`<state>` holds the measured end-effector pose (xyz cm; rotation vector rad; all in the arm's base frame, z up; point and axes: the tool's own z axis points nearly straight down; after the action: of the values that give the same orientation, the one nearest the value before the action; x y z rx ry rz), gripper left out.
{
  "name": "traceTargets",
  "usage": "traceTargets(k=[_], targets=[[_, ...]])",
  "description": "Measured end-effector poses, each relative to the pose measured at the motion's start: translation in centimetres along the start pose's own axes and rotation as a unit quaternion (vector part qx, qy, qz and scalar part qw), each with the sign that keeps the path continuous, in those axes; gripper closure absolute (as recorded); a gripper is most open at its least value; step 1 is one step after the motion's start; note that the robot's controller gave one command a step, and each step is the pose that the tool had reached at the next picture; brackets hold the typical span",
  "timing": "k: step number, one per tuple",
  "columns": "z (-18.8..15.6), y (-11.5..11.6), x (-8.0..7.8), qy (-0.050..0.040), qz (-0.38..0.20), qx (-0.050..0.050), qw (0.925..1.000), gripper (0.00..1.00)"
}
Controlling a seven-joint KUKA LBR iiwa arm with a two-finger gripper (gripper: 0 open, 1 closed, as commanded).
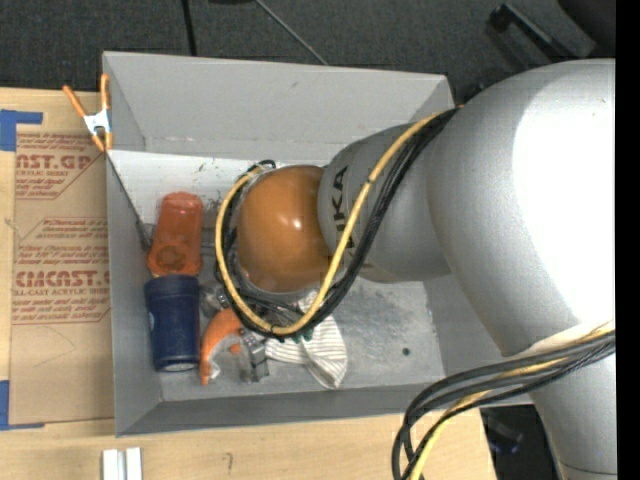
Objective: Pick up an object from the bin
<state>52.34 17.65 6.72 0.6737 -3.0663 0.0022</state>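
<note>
we see the bin [400, 313] as matt grey metal, its floor scuffed and speckled. the orange tub [177, 230] looks like smooth, faintly translucent plastic; the dark blue can [173, 320] has a soft sheen. the striped rag [322, 353] is crumpled woven cloth. the arm's orange cover [278, 226] is glossy, its silver shell [520, 198] smooth and satin, its cables [222, 243] rubbery

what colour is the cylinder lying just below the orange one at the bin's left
The cylinder is dark blue, best seen in the camera view.
</note>
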Motion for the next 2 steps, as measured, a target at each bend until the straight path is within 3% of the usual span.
traceTargets(k=[1, 2], targets=[[-0.25, 0.03, -0.25, -0.0021, -0.083, -0.001, 0.9966, 1.0], [-0.25, 0.03, -0.25, -0.0021, -0.083, -0.001, 0.9965, 1.0]])
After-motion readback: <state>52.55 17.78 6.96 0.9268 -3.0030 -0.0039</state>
